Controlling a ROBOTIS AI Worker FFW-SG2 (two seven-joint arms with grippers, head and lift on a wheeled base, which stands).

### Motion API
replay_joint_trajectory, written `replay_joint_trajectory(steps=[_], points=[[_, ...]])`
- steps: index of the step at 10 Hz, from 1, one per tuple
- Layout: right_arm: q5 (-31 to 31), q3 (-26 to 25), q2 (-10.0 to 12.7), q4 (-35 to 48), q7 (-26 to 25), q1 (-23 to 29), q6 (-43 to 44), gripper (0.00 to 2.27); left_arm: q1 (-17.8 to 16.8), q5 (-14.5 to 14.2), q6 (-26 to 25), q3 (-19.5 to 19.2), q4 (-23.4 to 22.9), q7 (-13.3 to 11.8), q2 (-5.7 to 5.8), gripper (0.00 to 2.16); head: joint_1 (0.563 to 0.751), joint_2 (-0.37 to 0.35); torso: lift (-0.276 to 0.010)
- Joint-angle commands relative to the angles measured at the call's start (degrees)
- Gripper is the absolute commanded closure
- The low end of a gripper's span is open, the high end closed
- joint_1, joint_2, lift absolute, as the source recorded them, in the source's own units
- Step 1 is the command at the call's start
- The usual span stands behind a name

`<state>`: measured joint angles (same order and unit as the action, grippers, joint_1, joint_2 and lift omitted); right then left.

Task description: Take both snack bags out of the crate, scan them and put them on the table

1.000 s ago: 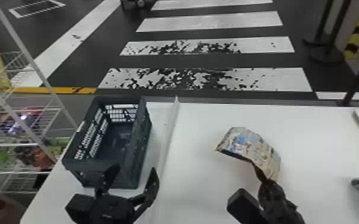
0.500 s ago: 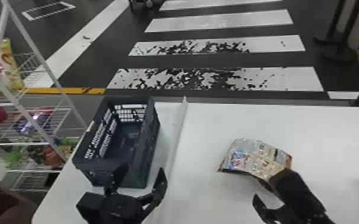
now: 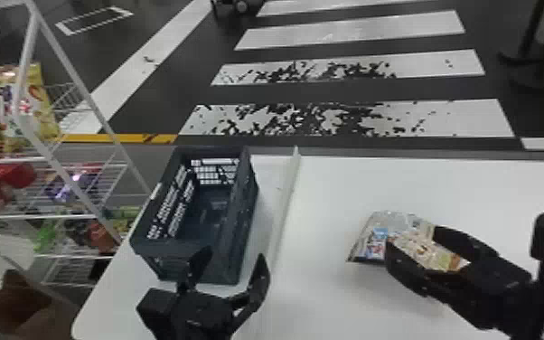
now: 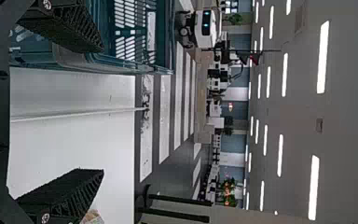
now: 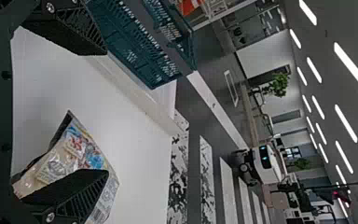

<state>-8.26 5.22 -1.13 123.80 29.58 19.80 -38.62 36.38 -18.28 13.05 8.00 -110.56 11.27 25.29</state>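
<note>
Left tool: and here the black two-fingered left tool (image 3: 230, 257) is held at the crate's near end, its fingers spread well apart.
Right tool: over on the right, the black two-fingered right tool (image 3: 414, 239) is seen with its fingers apart around part of the bag; whether it is touched cannot be told.
Snack bag: a glossy, multicoloured printed snack bag (image 3: 369, 242) is laid out on the white counter (image 3: 330, 298), partly covered by the right tool.
Crate: the dark blue-green plastic crate (image 3: 243, 221) is stood upright, left of a raised white strip (image 3: 290, 192).
Rack: bright packets are carried on a white wire rack (image 3: 21, 86), beyond the counter's left edge.
</note>
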Motion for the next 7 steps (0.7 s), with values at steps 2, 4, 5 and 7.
replay_joint_trajectory(steps=[2,4,5,7], points=[[-4.0,-0.7,1.2,-4.0,0.5,-2.3,3.0,0.74,0.0,0.1,0.0,0.0,0.0,0.1,-0.25,0.08,0.695,0.279,-0.092],[-3.4,0.5,1.2,-6.2,0.3,-3.7,3.7,2.26,0.1,0.1,0.0,0.0,0.3,0.1,-0.33,0.08,0.695,0.281,-0.092],[-2.8,1.6,1.2,-7.2,0.4,-4.4,4.6,2.26,0.1,0.1,-0.2,0.0,0.3,0.1,-0.33,0.08,0.695,0.285,-0.092],[0.3,4.5,1.2,-15.3,0.4,-8.4,10.9,2.26,0.0,0.2,-0.4,0.0,0.3,0.1,-0.33,0.08,0.695,0.299,-0.092]])
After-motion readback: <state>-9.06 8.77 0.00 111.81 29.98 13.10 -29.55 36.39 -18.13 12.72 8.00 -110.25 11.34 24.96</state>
